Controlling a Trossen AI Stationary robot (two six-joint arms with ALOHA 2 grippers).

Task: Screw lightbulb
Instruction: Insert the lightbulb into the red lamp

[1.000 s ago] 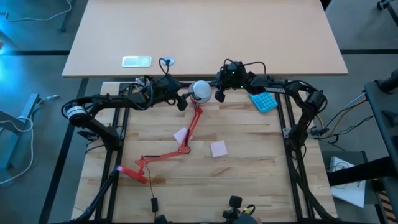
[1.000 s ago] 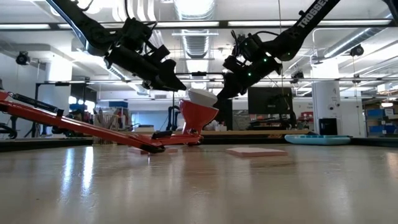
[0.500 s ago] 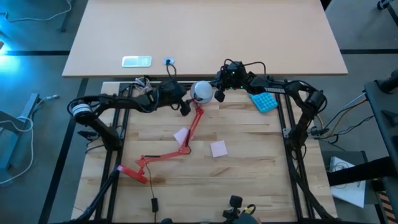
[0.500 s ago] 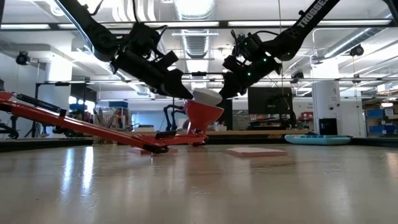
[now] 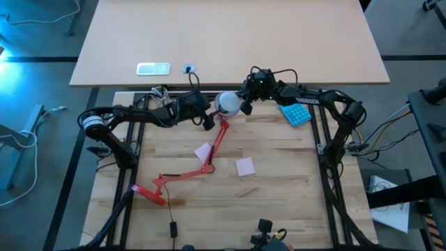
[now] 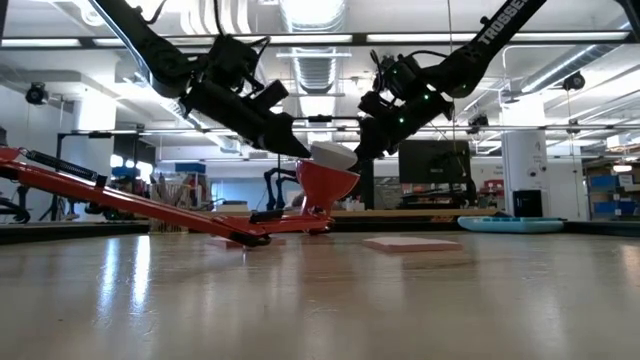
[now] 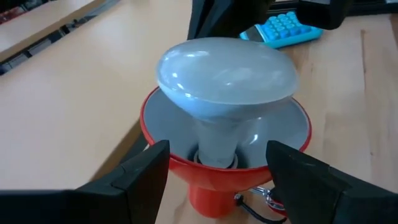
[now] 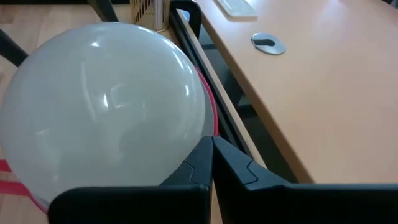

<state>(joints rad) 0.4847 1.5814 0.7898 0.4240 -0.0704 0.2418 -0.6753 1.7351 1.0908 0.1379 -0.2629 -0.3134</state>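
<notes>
1. Left gripper, fingers spread wide and holding nothing, sits just beside the red lamp shade.
2. Right gripper, fingers pressed together, sits against the shade's rim.
3. Smooth, glossy white lightbulb stands base-down inside the funnel-shaped shade.

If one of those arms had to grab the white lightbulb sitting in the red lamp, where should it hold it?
Probably the lightbulb's wide rounded head, pincer coming from above or the side. Its narrow neck sits down inside the red shade, so only the head sticks out where fingers could get around it.
</notes>
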